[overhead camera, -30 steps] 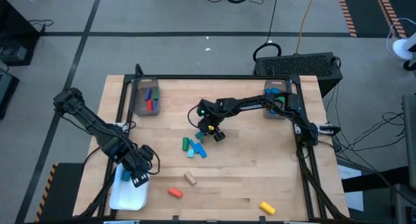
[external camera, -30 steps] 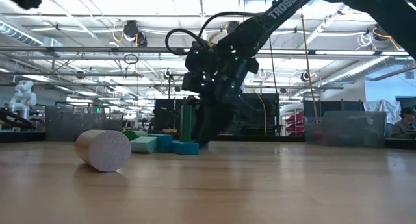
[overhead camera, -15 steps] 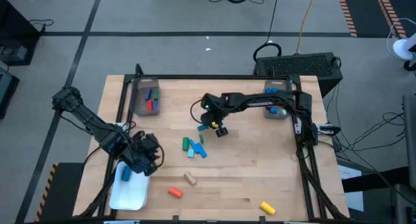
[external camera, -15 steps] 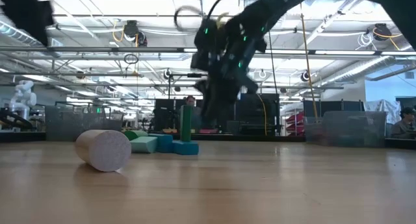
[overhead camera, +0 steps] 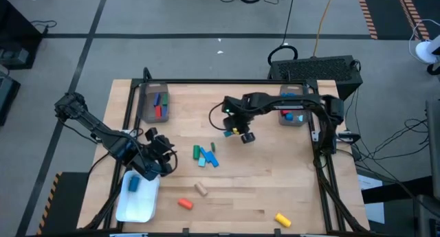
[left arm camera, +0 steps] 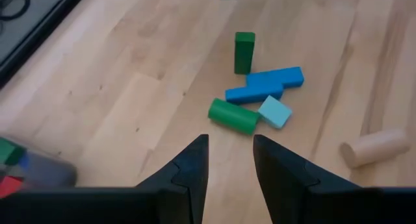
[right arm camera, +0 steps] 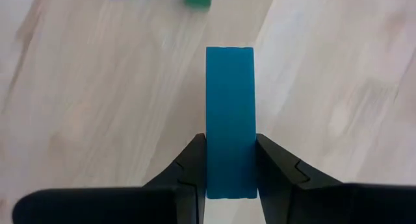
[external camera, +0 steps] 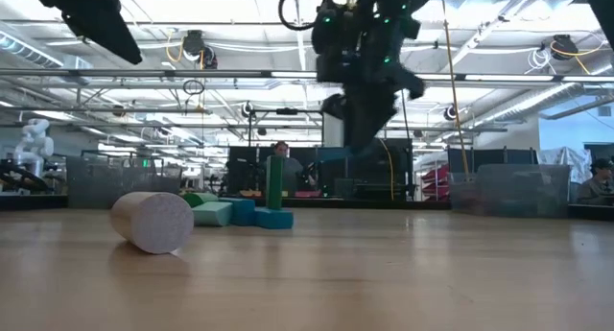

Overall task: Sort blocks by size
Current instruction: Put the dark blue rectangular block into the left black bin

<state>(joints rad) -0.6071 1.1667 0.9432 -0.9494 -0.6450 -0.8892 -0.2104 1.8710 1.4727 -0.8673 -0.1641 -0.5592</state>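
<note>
My right gripper (overhead camera: pixel 245 135) hangs above the table's middle, shut on a blue bar block (right arm camera: pixel 230 107). Left of it a cluster of blocks lies on the wood: an upright green bar (left arm camera: pixel 244 52), two blue bars (left arm camera: pixel 265 86), a green cylinder (left arm camera: pixel 233 115) and a light blue cube (left arm camera: pixel 275 112). A tan cylinder (overhead camera: pixel 201 189), an orange block (overhead camera: pixel 184 203) and a yellow block (overhead camera: pixel 282 218) lie nearer the front edge. My left gripper (left arm camera: pixel 231 143) is open above the table's left part, beside the white tray (overhead camera: pixel 141 208), with nothing between its fingers. My right gripper pinches the blue bar by its two long sides (right arm camera: pixel 230 165) between its two fingers, near one end. The bar lies along the fingers and sticks out past their tips. The fingers slant steeply down, and the bar is lifted clear of the table.
A clear bin (overhead camera: pixel 155 103) with red, blue and green blocks stands at the far left. A second bin (overhead camera: pixel 292 108) with blocks stands at the far right. The white tray at the front left holds a blue block (overhead camera: pixel 133 184). Bare wood lies right of the cluster.
My right gripper has risen from beside the cluster with the blue bar and gone toward the table's right edge; the bar is now well clear of the wood. My left gripper has moved from over the white tray toward the far edge and has turned about.
</note>
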